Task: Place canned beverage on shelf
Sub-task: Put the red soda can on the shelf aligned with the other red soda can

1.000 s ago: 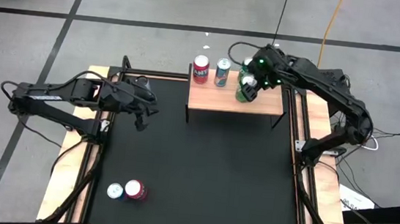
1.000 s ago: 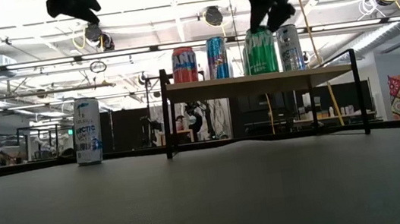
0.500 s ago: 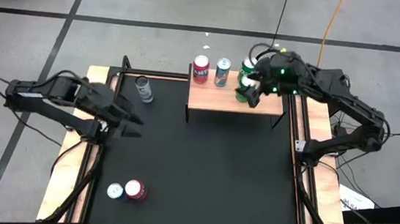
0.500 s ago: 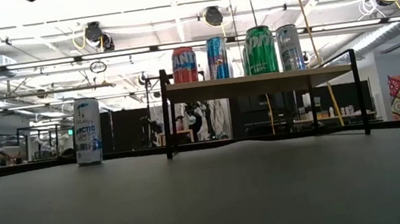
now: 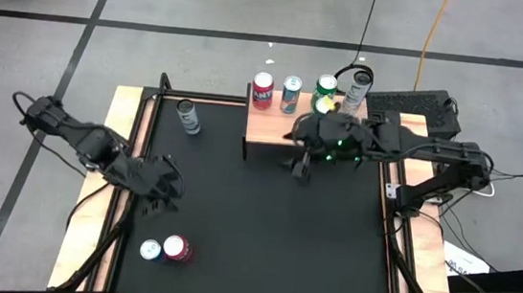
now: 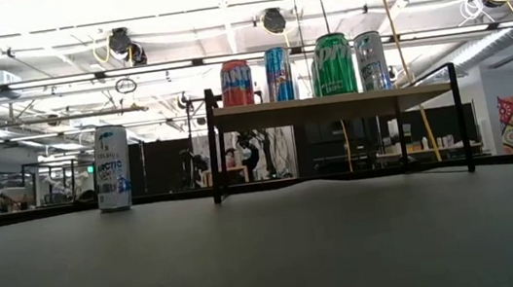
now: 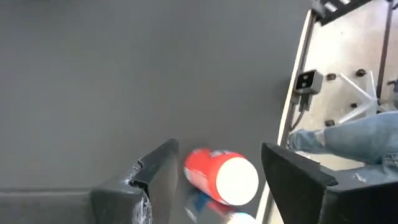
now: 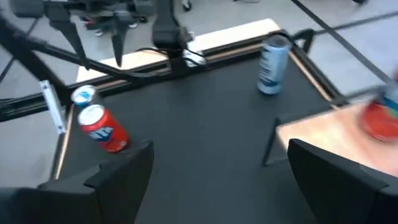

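Five upright cans are seen on the small light wood plank shelf with thin black legs: a red can, a blue-teal can, two green cans and a silver can. Three cans remain on the black desk: a grey-blue can upright near the far left corner, and a red can with white lid touching a silver-blue can near the front left. Risk, as judged: since the last two touch, a descent on one could knock or roll the other, and the red one appears tilted or lying in the wrist view, so a slip from the fingers is possible. The left tool is held over the desk just short of that pair, fingers spread wide, nothing gripped or touched. The right tool is held just in front of the shelf, fingers apart, empty, clear of the shelved cans.
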